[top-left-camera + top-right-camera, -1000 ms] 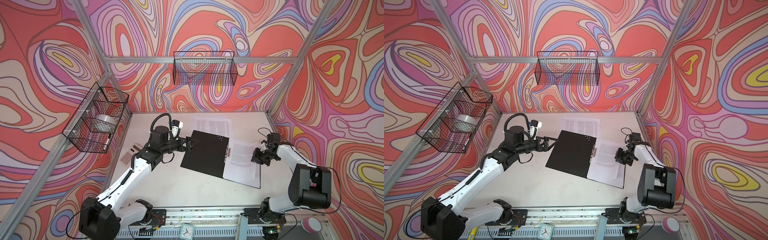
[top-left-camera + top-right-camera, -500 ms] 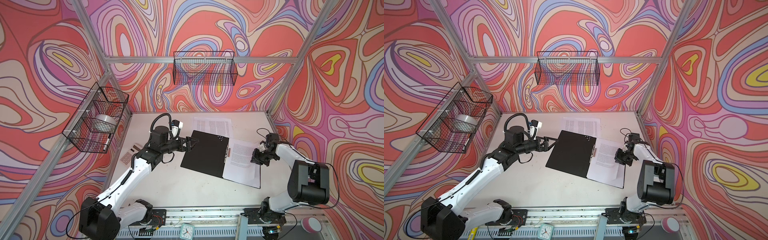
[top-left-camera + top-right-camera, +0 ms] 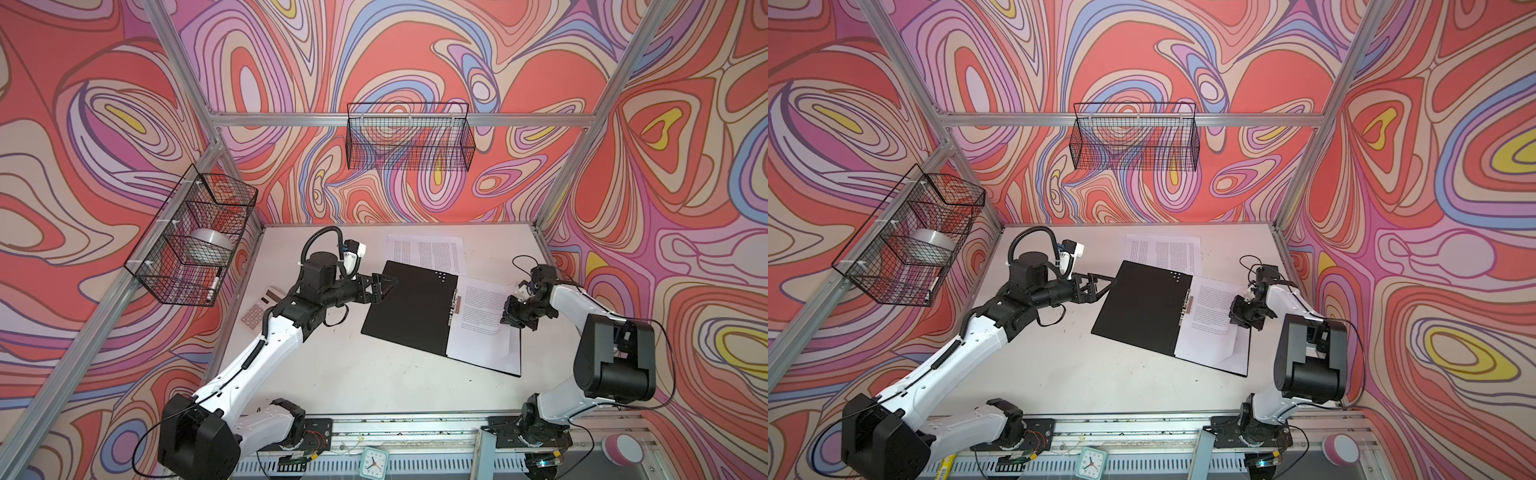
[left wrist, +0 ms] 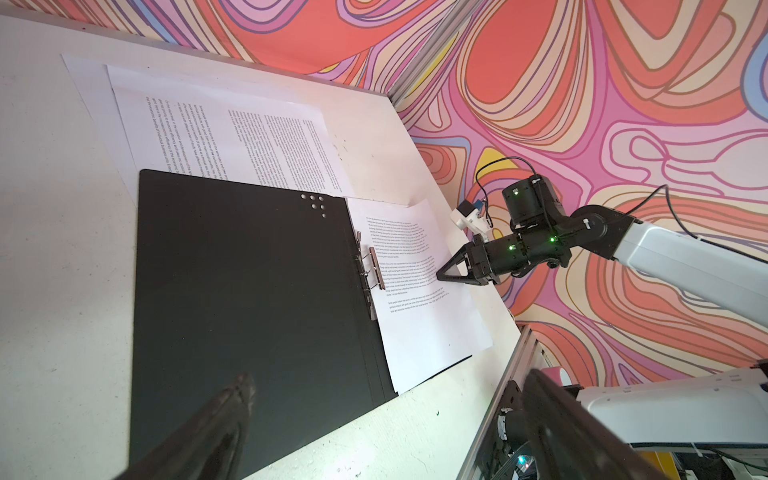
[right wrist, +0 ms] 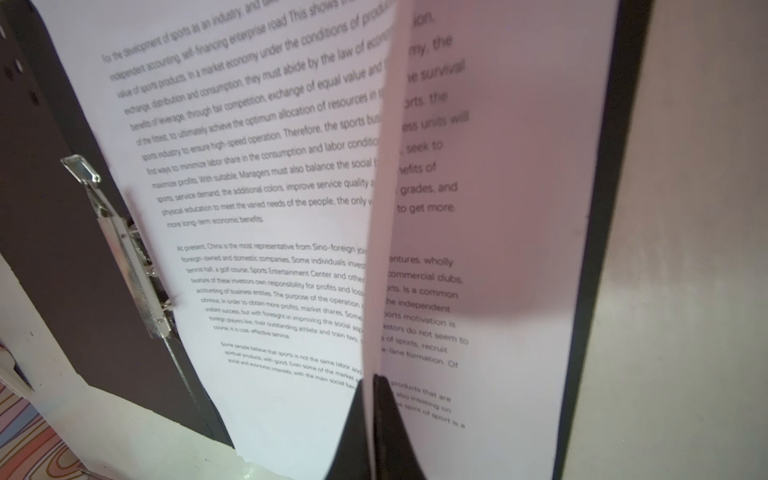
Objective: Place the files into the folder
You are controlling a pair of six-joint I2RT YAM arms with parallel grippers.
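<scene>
Open table [image 3: 353, 374] in front of folder [image 3: 407, 307], left edge — calculator [image 3: 259, 309] off to left

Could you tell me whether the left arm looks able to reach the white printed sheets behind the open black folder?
Probably yes: the left gripper is open over the open black folder's left edge, and the white printed paper sheets lie just beyond its far edge, with nothing between.

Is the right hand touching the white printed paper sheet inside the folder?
Touching: the right wrist view shows the right hand pinching the lifted white printed sheet.
</scene>
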